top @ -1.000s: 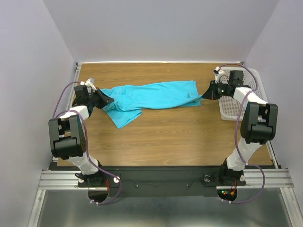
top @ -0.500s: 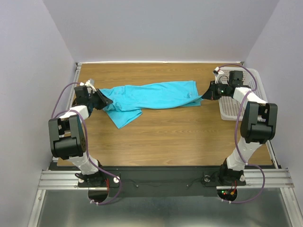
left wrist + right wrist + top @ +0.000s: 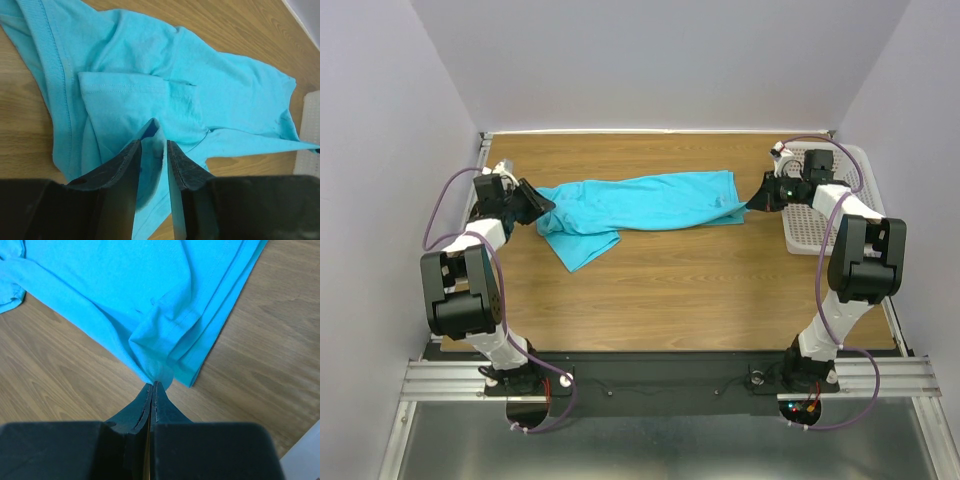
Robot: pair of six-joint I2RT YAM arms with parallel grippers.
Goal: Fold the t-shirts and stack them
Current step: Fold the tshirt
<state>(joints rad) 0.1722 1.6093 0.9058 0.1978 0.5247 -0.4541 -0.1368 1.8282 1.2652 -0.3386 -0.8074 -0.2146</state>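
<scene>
Turquoise cloth t-shirt (image 3: 640,203): lies rumpled across the far half.
Left gripper (image 3: 152,150): I see it letting go of a shirt fold.
Right gripper (image 3: 152,387): squeezed onto the hem corner.
Brown wooden table (image 3: 700,285): wood shows along the shirt's near edge.

One t-shirt (image 3: 640,203), plain turquoise-blue, short-sleeved. Unfolded, but not spread flat. Lies on the far half of the table (image 3: 700,290), drawn out into a long rumpled band running left to right. Left end is wider, with a pointed flap of cloth trailing toward the near side. Right end narrows to a point, its stitched hem doubled over beside it. Left wrist view: ribbed neck band along the left edge, a stitched sleeve hem folded across the body next to it. Cloth is pinched at the right end only: a fold sits loose between the opening fingers of the left gripper (image 3: 153,147), the right tip nipped by the right gripper (image 3: 152,387). Middle rests on the wood.
</scene>
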